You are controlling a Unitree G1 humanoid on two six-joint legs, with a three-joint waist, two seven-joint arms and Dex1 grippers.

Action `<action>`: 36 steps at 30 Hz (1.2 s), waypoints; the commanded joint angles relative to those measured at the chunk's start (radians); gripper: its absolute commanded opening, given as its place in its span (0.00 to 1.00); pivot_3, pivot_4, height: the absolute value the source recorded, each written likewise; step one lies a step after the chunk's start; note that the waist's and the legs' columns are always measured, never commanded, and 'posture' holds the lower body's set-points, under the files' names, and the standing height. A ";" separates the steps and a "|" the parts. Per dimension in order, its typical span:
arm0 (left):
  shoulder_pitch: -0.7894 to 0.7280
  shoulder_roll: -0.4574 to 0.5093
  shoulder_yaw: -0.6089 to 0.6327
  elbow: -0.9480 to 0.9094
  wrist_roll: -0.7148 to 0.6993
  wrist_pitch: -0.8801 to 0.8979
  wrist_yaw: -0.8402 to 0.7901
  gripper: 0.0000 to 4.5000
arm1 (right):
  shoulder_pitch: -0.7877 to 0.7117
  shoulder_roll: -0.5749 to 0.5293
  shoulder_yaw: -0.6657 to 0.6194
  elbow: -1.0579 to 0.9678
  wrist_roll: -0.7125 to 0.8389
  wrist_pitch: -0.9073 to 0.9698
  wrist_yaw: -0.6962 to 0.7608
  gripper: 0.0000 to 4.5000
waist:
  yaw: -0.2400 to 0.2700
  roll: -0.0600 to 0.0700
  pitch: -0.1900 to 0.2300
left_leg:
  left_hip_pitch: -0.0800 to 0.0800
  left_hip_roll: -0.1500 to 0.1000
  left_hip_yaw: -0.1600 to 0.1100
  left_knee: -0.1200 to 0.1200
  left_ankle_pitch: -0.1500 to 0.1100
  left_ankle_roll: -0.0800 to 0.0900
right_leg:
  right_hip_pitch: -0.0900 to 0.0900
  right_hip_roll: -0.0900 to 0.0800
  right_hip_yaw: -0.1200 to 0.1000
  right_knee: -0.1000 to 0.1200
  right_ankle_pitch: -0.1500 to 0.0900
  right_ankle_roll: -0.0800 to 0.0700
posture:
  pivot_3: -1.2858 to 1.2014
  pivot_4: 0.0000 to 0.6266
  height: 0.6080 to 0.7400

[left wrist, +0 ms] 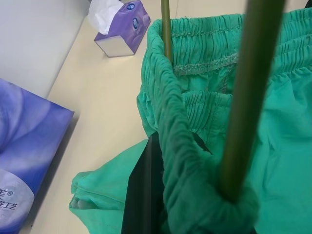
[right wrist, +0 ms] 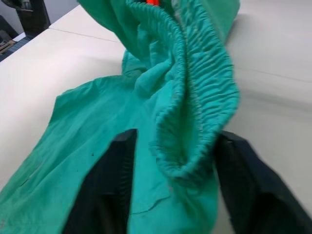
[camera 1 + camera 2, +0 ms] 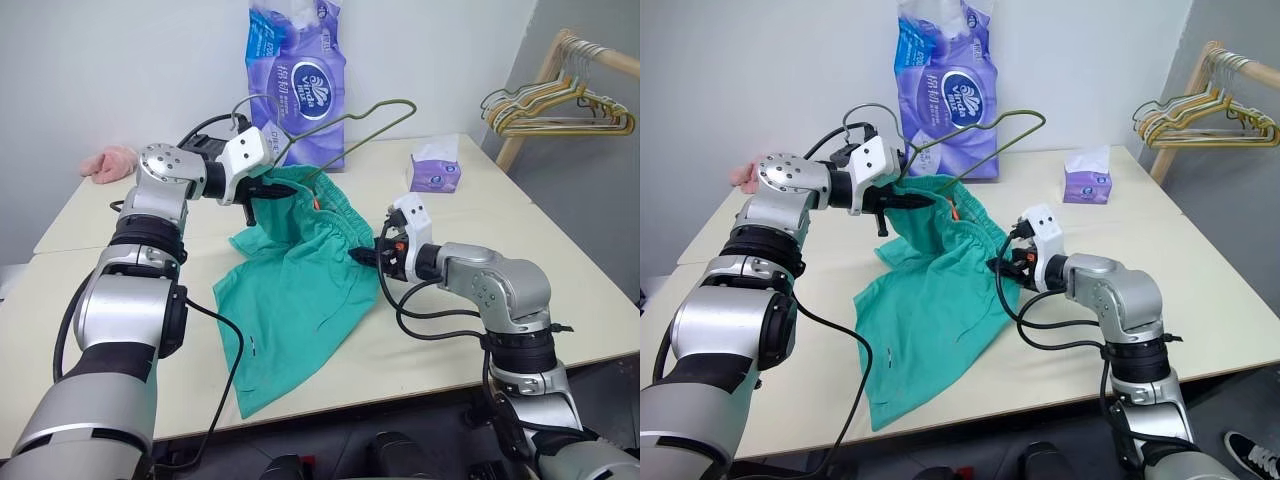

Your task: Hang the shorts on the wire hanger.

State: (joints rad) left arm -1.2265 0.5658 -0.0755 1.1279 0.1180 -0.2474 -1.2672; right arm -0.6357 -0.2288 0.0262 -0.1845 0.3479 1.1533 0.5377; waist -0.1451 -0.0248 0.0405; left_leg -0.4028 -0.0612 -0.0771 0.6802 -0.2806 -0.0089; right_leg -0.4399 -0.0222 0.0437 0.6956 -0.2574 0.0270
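1. Nearest the camera, on the cream table (image 3: 420,350), the lower leg of the shorts (image 3: 290,300) lies spread flat below both grippers, its hem close to the near edge.
2. Right gripper (image 2: 170,161): its two black fingers stand either side of a bunched fold of the gathered waistband, a narrow gap visible on each side; they are not yet pinching the fabric.
3. Left gripper (image 3: 262,190): clenched on the opposite end of the waistband, holding it raised off the table, with the wire hanger (image 3: 370,115) caught in the same grip. One wire passes inside the waistband opening in the left wrist view; the hook and far shoulder rise above and beyond this gripper.
4. Shorts condition: teal-green, soft, elastic band ruched, a small orange patch showing inside the waist between the two grippers.
5. Beyond the right gripper: a purple tissue box (image 3: 435,170) with white tissue protruding.
6. Beyond the left gripper: a purple pack of paper rolls (image 3: 298,70) upright against the white wall; a pink fluffy cloth (image 3: 108,162) to its outer side.
7. Far right corner: a wooden rack carrying several wire hangers (image 3: 565,105).
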 commanded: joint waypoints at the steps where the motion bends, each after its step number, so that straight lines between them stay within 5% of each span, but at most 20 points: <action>1: -0.028 0.009 0.011 -0.023 -0.019 -0.003 0.013 0.00 | 0.000 -0.015 0.011 -0.008 0.009 -0.041 -0.003 0.21 | 0.000 0.000 0.000 | 0.000 0.000 0.000 0.000 0.000 0.000 | 0.000 0.000 0.000 0.000 0.000 0.000 | 0.49 0.04 1.00; 4: -0.028 0.011 0.011 -0.020 -0.018 -0.005 0.016 0.00 | 0.008 -0.043 0.043 -0.005 -0.009 -0.075 0.005 0.01 | 0.000 0.000 0.000 | 0.000 0.000 0.000 0.000 0.000 0.000 | 0.000 0.000 0.000 0.000 0.000 0.000 | 0.49 0.04 1.00; 11: 0.004 0.008 0.018 -0.054 -0.042 0.004 -0.032 0.00 | 0.017 -0.114 0.061 -0.001 -0.004 -0.120 0.029 0.01 | 0.001 0.000 0.000 | 0.000 0.000 0.000 0.000 0.000 0.000 | 0.000 0.000 0.000 0.000 0.000 0.000 | 0.49 0.04 1.00; 16: 0.143 0.040 0.040 -0.263 -0.205 0.176 -0.306 0.00 | 0.065 -0.394 0.032 0.073 -0.021 -0.233 0.218 0.01 | 0.010 0.000 0.000 | 0.000 0.000 0.000 0.000 0.000 0.001 | 0.003 0.000 0.000 -0.005 0.000 0.000 | 0.49 0.04 1.00; 22: 0.241 0.121 -0.020 -0.429 -0.335 0.394 -0.347 0.00 | 0.059 -0.557 -0.024 0.194 0.008 -0.336 0.349 0.01 | 0.006 0.000 0.000 | 0.001 0.001 0.000 -0.001 -0.001 0.001 | 0.004 0.001 -0.001 -0.005 0.000 0.000 | 0.49 0.04 1.00; 36: 0.222 0.199 -0.251 -0.310 -0.295 0.087 -0.347 0.00 | -0.039 -0.724 0.050 0.115 0.113 -0.257 0.590 0.01 | 0.024 0.001 0.001 | 0.004 0.001 0.000 0.000 -0.001 0.001 | 0.008 0.000 -0.001 -0.008 0.000 0.000 | 0.48 0.05 1.00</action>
State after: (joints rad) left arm -0.9718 0.7065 -0.3326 0.7705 -0.1988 -0.1305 -1.6084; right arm -0.6473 -0.8986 0.1118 -0.0772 0.4770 0.8768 1.1298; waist -0.1209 -0.0239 0.0410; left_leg -0.3993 -0.0601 -0.0772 0.6801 -0.2813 -0.0078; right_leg -0.4317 -0.0219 0.0431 0.6876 -0.2574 0.0269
